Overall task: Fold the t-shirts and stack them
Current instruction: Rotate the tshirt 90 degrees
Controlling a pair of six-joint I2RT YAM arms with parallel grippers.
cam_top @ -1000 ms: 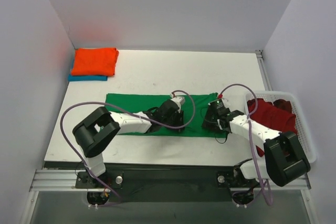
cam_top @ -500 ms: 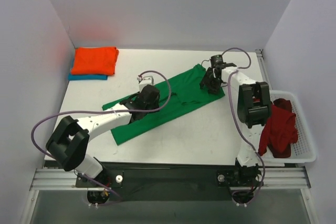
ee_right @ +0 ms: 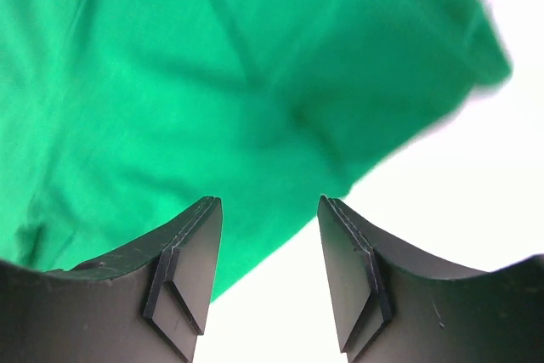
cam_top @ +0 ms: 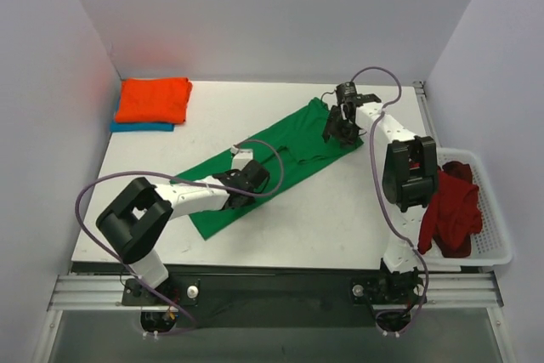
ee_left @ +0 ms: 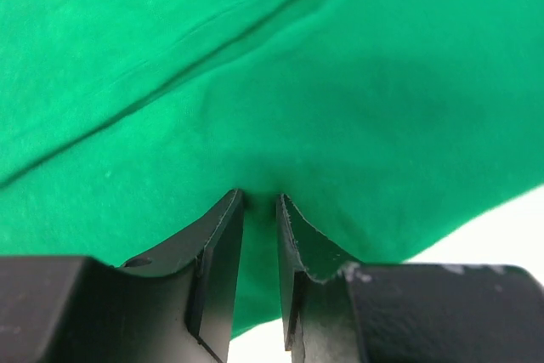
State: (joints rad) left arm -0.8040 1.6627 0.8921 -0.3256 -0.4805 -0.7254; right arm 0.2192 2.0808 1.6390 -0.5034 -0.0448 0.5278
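Note:
A bright green t-shirt [cam_top: 293, 144] lies in a long diagonal band on the white table, from near left to far right. My left gripper [cam_top: 252, 178] is over its near half, shut on a pinch of the green cloth [ee_left: 255, 57], which shows between the jaws [ee_left: 259, 201]. My right gripper [cam_top: 340, 129] is at the shirt's far right end, open and empty. Its jaws [ee_right: 269, 210] straddle the shirt's edge [ee_right: 170, 82] over bare table. A folded orange t-shirt [cam_top: 153, 99] lies on a folded teal-blue one [cam_top: 140, 126] at the back left. Dark red t-shirts [cam_top: 450, 210] hang in the basket.
The white plastic basket [cam_top: 501, 244] stands at the table's right edge, beside the right arm's base. The white table [cam_top: 255, 112] is walled at the back and on both sides. Cables loop from both arms over the table.
The green shirt has swung from lying straight across the table to a diagonal. The right gripper moved to the far right; the left gripper has just drawn back toward the near side with the cloth.

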